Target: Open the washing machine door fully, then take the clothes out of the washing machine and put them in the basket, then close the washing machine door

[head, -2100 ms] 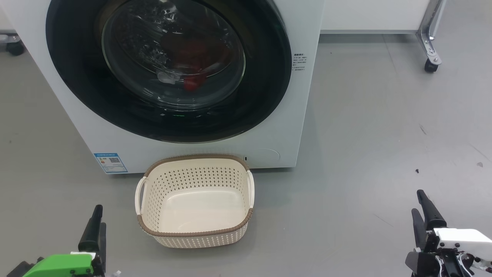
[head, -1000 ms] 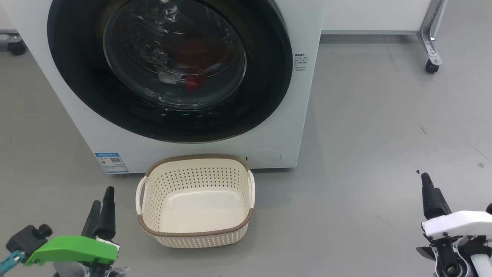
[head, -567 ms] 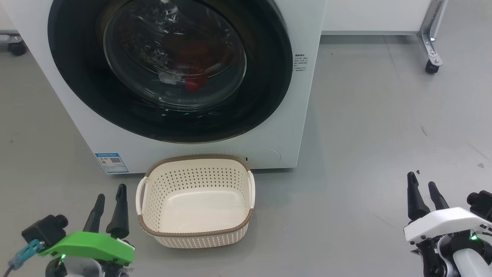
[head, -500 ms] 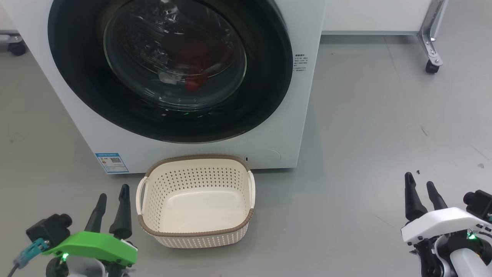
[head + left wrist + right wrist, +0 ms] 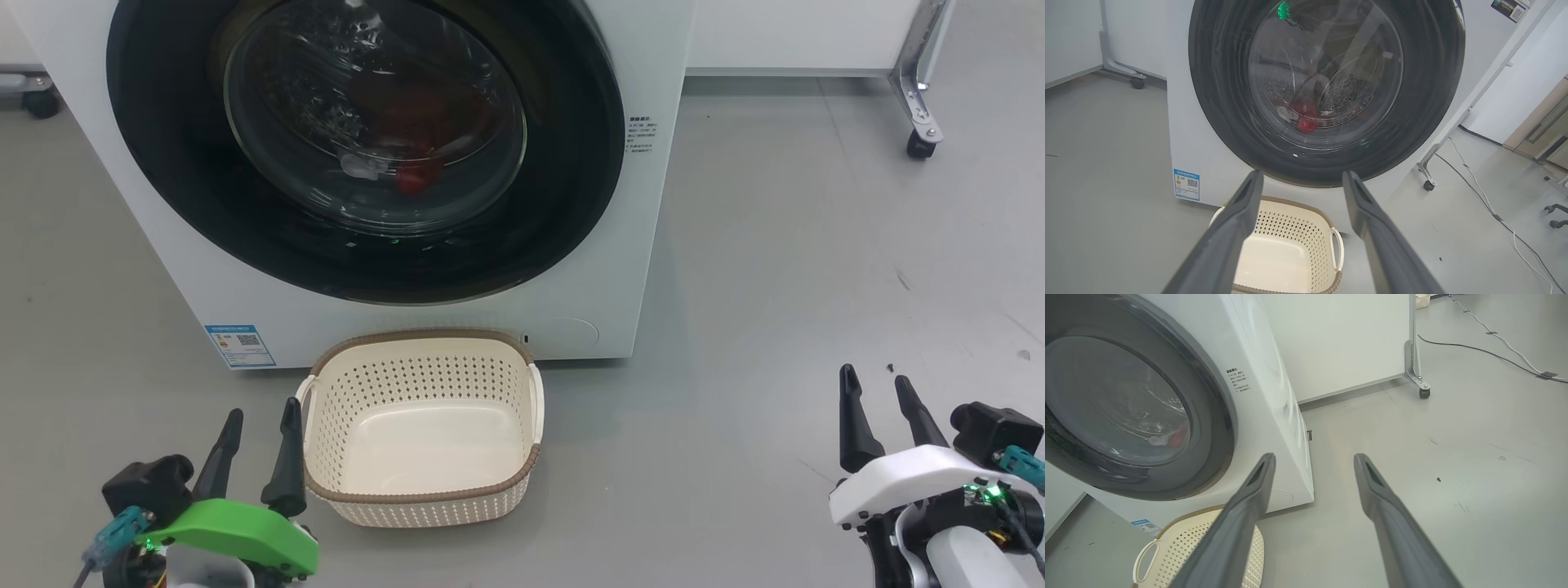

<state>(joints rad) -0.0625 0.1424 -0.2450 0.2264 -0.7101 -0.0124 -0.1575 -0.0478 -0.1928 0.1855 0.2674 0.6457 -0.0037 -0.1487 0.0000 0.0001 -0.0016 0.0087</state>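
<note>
The white washing machine (image 5: 620, 245) fills the upper left of the head view, and its round black-rimmed door (image 5: 563, 196) is shut against the front. Through the glass I make out red clothes (image 5: 412, 175) and a small white piece lying low in the drum; they also show in the left wrist view (image 5: 1306, 118). The cream basket (image 5: 424, 500) stands empty on the floor right in front of the machine. My left gripper (image 5: 263, 415) is open just left of the basket's near corner. My right gripper (image 5: 875, 378) is open over bare floor far to the right, well clear of the machine.
A metal frame leg on a castor (image 5: 921, 147) stands at the far right behind the machine's line, with a white panel (image 5: 800, 33) beside it. Cables (image 5: 1494, 355) run across the grey floor further right. Another castor (image 5: 37, 102) sits at the far left.
Both grippers have risen further into the head view and turned, so each now shows two spread fingers; the left one has come closer to the basket. Door, clothes and basket have not moved.
</note>
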